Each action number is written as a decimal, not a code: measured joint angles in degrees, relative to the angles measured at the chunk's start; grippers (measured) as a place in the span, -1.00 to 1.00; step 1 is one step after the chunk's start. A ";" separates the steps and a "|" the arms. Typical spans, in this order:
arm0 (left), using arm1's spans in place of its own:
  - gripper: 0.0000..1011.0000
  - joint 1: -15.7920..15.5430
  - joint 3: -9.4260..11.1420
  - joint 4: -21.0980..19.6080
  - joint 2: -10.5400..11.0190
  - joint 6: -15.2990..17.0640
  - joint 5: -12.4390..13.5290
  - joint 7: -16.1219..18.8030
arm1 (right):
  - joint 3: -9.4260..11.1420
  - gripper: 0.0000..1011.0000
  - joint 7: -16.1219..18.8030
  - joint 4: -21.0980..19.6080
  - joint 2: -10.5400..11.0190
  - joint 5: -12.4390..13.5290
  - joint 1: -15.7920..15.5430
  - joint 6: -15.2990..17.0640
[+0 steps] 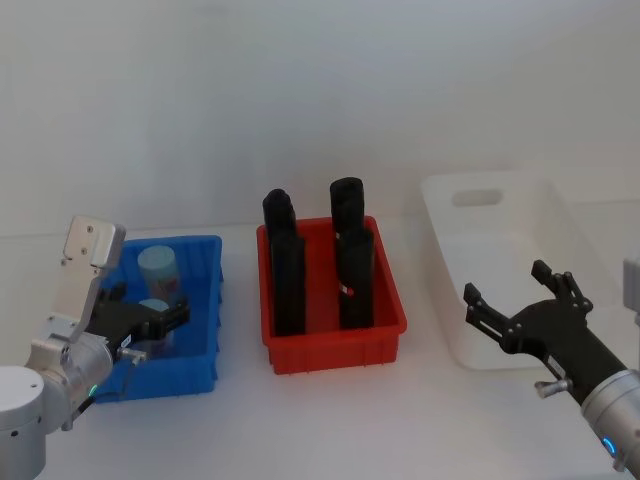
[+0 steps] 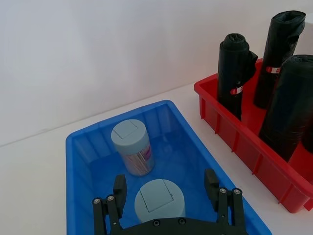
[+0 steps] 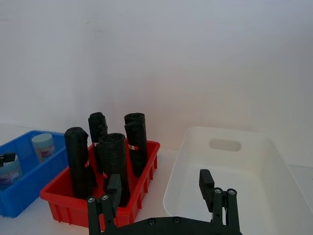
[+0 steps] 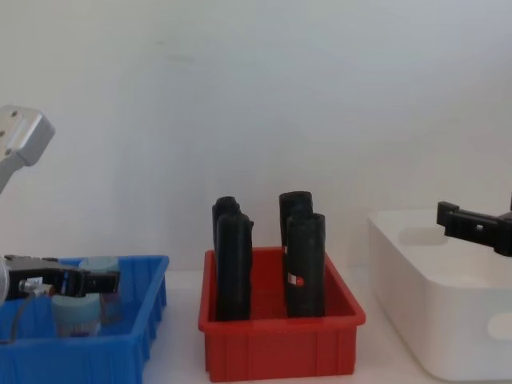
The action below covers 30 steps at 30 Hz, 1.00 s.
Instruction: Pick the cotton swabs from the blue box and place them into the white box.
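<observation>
From the left wrist: the cotton swabs (image 2: 131, 147), two clear round jars with matte pale flip lids, standing in the glossy blue box (image 2: 93, 147). Left gripper (image 2: 165, 180) spread wide astride the nearer jar (a gap on either side). From the head: right gripper (image 1: 505, 282), fingers wide, empty, hovering at the near end of the smooth, round-cornered white box (image 1: 480, 340). Between the boxes, a ribbed red bin (image 1: 335, 350) of crinkled black rolls (image 1: 355, 270).
</observation>
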 joint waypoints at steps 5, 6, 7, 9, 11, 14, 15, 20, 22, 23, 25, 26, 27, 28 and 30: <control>0.99 -0.26 -0.07 0.66 -0.15 0.43 0.03 -0.30 | 0.00 0.98 0.00 0.00 0.00 0.00 0.00 0.00; 0.99 -0.34 -0.09 0.91 -0.21 0.58 0.05 -0.36 | 0.00 0.98 0.00 0.00 0.00 0.00 0.00 0.00; 0.99 -0.38 -0.10 1.01 -0.23 0.62 0.05 -0.38 | 0.00 0.98 0.00 0.00 0.00 0.00 0.00 0.00; 0.99 -0.50 -0.11 1.32 -0.33 0.82 0.07 -0.43 | 0.00 0.98 0.00 0.00 0.00 0.00 0.00 0.00; 0.99 -0.62 -0.15 1.68 -0.42 1.00 0.12 -0.47 | 0.00 0.98 0.00 0.00 0.00 0.00 0.00 0.00; 0.99 -0.74 -0.17 1.96 -0.50 1.15 0.17 -0.49 | 0.00 0.98 0.00 0.00 0.00 0.00 0.00 0.00; 0.99 -0.82 -0.19 2.19 -0.56 1.23 0.20 -0.50 | 0.00 0.98 0.00 0.00 0.00 0.00 0.00 0.00; 0.99 -1.08 -0.23 2.85 -0.73 1.49 0.39 -0.53 | 0.00 0.98 0.00 0.00 0.00 0.00 0.00 0.00; 0.99 -1.15 -0.24 3.06 -0.77 1.56 0.45 -0.55 | 0.00 0.98 0.00 0.00 0.00 0.00 0.00 0.00; 0.99 -1.25 -0.25 3.29 -0.83 1.63 0.51 -0.58 | 0.00 0.98 0.00 0.00 0.00 0.00 0.00 0.00; 0.99 -1.36 -0.27 3.58 -0.90 1.71 0.63 -0.62 | 0.00 0.98 0.00 0.00 0.00 0.00 0.00 0.00; 0.99 -1.40 -0.27 3.67 -0.93 1.74 0.66 -0.63 | 0.00 0.98 0.00 0.00 0.00 0.00 0.00 0.00; 0.99 -1.43 -0.27 3.76 -0.94 1.76 0.68 -0.64 | 0.00 0.98 0.00 0.00 0.00 0.00 0.00 0.00; 0.99 -1.51 -0.29 3.97 -0.99 1.85 0.74 -0.66 | 0.00 0.98 0.00 0.00 0.00 0.00 0.00 0.00; 0.99 -1.62 -0.31 4.24 -1.06 1.93 0.84 -0.71 | 0.00 0.98 0.00 0.00 0.00 0.00 0.00 0.00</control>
